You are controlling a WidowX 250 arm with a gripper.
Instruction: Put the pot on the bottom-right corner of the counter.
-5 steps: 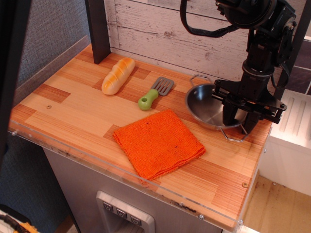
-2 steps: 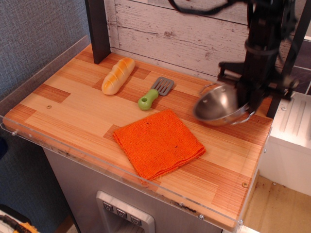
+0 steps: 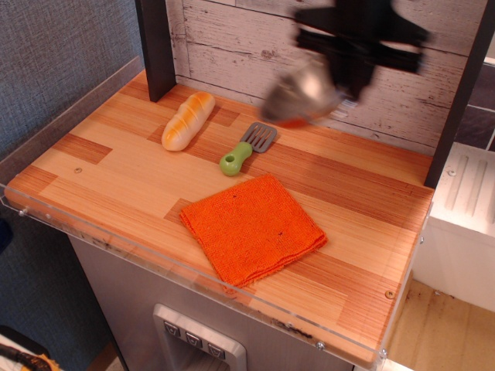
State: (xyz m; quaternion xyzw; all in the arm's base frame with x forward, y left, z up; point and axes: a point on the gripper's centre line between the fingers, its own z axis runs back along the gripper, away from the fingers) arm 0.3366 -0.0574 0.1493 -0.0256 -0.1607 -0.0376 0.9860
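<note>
The pot (image 3: 303,94) hangs in the air above the back of the bench (image 3: 363,224), clear of the wood and tilted, its shiny hollow inside turned toward the camera; it is smeared by motion blur, so its handles cannot be made out. Right beside it, up and to the right, the claw (image 3: 357,48) shows only as a dark blurred cross-shaped mass against the whitewashed plank wall (image 3: 232,46). The pot appears to be carried by the claw, since nothing else touches it, but the blur hides the fingers and I cannot tell how they stand or where they meet the rim. On the bench, a bread roll (image 3: 188,120) lies toward the back left, angled, near the dark upright post (image 3: 157,46). Just to its right lies a spatula (image 3: 247,148) with a grey slotted blade and a green handle, the handle pointing toward the front. In front of the spatula, apart from it, an orange cloth (image 3: 252,228) lies folded flat near the middle of the bench, turned like a diamond. The front-right corner (image 3: 383,305), with its pale and reddish planks and a small screw dot, sits well apart from the pot. A clear acrylic lip (image 3: 193,274) runs along the front edge.
</note>
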